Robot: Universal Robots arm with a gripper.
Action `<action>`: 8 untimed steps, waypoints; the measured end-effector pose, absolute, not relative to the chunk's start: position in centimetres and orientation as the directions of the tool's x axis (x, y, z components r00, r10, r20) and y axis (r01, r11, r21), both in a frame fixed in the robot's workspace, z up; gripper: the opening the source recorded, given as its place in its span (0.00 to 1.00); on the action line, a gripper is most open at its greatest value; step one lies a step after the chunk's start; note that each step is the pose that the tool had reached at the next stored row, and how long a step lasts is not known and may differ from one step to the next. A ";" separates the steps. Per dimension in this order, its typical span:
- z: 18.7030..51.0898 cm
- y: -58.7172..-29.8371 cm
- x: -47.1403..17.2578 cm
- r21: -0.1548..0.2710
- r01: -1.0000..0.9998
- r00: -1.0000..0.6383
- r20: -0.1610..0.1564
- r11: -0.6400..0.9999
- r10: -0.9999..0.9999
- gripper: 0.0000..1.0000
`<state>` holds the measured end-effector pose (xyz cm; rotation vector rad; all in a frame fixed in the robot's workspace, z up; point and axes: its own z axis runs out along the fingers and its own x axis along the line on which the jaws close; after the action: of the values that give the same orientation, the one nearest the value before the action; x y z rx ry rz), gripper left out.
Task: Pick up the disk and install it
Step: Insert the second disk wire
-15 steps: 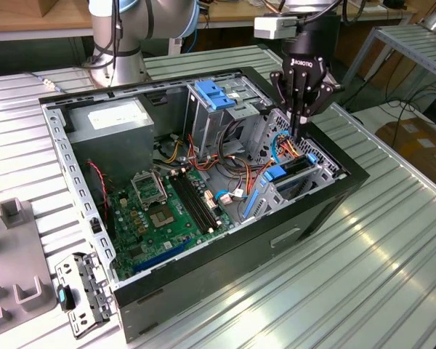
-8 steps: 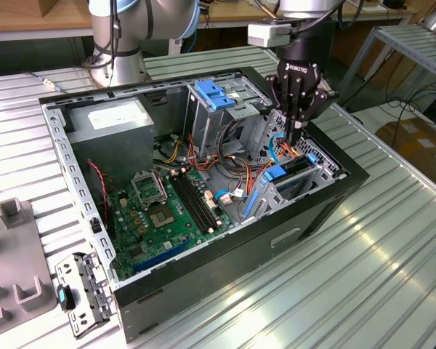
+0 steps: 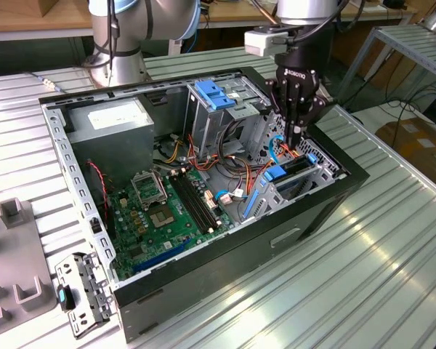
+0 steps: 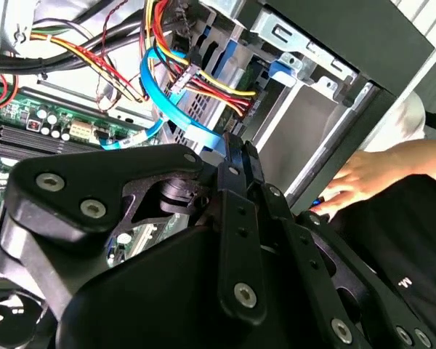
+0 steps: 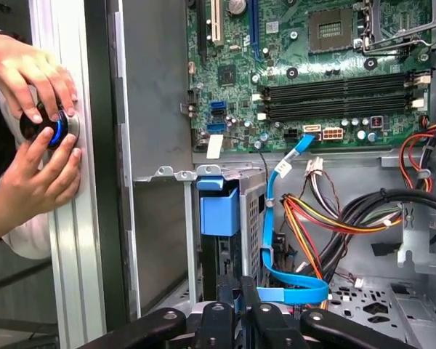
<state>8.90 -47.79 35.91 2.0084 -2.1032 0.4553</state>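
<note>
Above the drive cage (image 3: 294, 182) of the open computer case (image 3: 203, 291), the gripper (image 3: 296, 138) stands with fingers together, apparently pressing the disk (image 3: 294, 169) edge-down into its bay; seating calls for straight downward pressure.

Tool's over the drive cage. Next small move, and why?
Probably a short, slow push straight down. In the exterior view the black tool sits directly over the silver-grey metal disk with blue plastic rails, standing in the grey metal drive cage; the flat blue cable runs right beside it, so drifting sideways risks a snag.
</note>
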 end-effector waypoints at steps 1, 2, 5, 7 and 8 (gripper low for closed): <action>35.9 -47.9 8.9 -0.088 -0.996 -0.060 0.345 0.031 -0.937 0.16; 35.9 -48.0 8.8 -0.092 -0.995 -0.061 0.339 0.032 -0.939 0.16; 35.8 -48.3 8.7 -0.101 -0.994 -0.064 0.326 0.033 -0.943 0.16; 35.8 -48.5 8.6 -0.108 -0.994 -0.067 0.316 0.034 -0.946 0.16; 35.7 -48.6 8.5 -0.112 -0.993 -0.068 0.310 0.035 -0.948 0.16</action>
<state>8.50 -48.62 35.73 2.0353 -2.1455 0.4484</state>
